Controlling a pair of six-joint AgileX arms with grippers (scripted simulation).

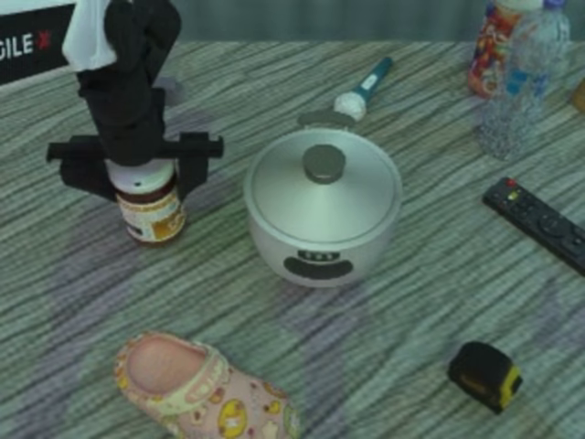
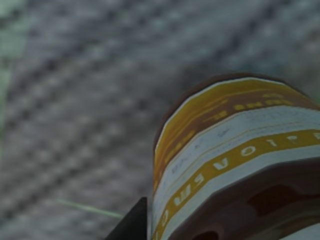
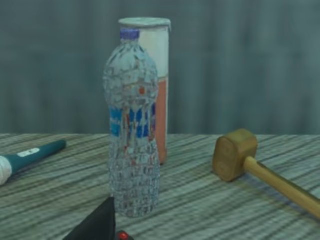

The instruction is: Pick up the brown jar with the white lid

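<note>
Now at the grasp step: our left gripper [image 1: 137,165] has its jaws spread either side of the brown jar with the white lid [image 1: 152,212], upright on the desk [image 1: 384,347] left of the silver pot [image 1: 323,206]; next we clench, then lift.

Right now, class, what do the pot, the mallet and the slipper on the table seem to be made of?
The pot looks like brushed metal: even silver-grey sheen on lid and wall. The mallet, seen from the right wrist, looks like wood: tan head and handle, matt. The slipper seems soft foam or rubber, pink with printed patches, though the material is uncertain.
</note>
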